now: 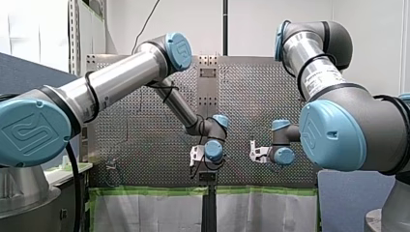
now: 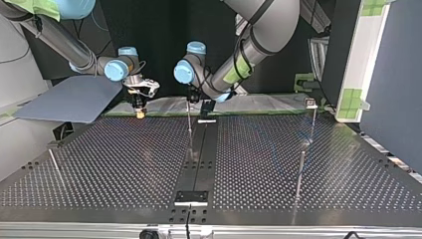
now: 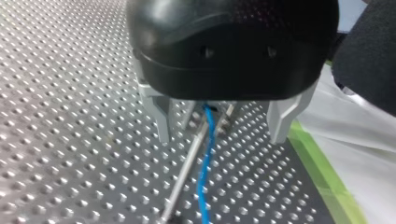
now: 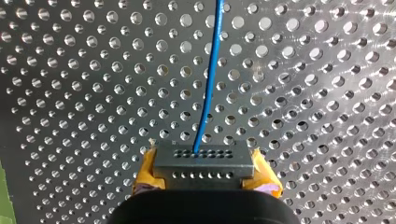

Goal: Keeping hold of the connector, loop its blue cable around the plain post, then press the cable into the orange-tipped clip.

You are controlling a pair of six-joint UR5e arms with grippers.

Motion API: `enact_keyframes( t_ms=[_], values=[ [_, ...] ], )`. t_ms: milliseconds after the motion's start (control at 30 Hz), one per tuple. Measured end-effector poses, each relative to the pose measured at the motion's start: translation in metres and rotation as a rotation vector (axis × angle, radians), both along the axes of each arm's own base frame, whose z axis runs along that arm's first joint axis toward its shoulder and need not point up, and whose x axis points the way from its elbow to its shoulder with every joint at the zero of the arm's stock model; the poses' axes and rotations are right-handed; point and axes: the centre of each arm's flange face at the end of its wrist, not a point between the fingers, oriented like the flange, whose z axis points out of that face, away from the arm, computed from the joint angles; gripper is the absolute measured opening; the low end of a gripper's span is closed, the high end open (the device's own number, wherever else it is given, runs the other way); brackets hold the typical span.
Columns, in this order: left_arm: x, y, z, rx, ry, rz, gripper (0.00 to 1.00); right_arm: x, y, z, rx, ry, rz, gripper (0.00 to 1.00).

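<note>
Yellow-padded right fingers (image 4: pixel 147 171) pinch connector (image 4: pixel 203 161); left fingers (image 3: pixel 159 116) seemingly spread, blue cable (image 3: pixel 205 161) between.

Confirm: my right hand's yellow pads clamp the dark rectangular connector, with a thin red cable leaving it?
Wrong colour: the thin cable is blue, not red. The right wrist view shows it leaving the dark rectangular connector, clamped between the yellow pads of my right hand.
</note>
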Motion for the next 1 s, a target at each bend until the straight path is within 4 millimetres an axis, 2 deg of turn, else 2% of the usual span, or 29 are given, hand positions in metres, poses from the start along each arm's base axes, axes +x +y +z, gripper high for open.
enact_keyframes(
  t_ms=[167,467,1000],
  values=[
    [-0.004,0.005,0.013,-0.026,-0.025,0.003,0.98,0.0,0.0,0.0,-0.002,0.001,0.001,0.0],
    [-0.023,0.014,0.001,-0.003,0.0,-0.01,0.98,0.001,0.002,-0.001,0.009,0.006,0.003,0.0],
    [-0.043,-0.001,0.0,0.003,0.007,-0.045,0.98,0.001,0.002,-0.001,0.014,0.003,0.003,0.0]
  ],
)
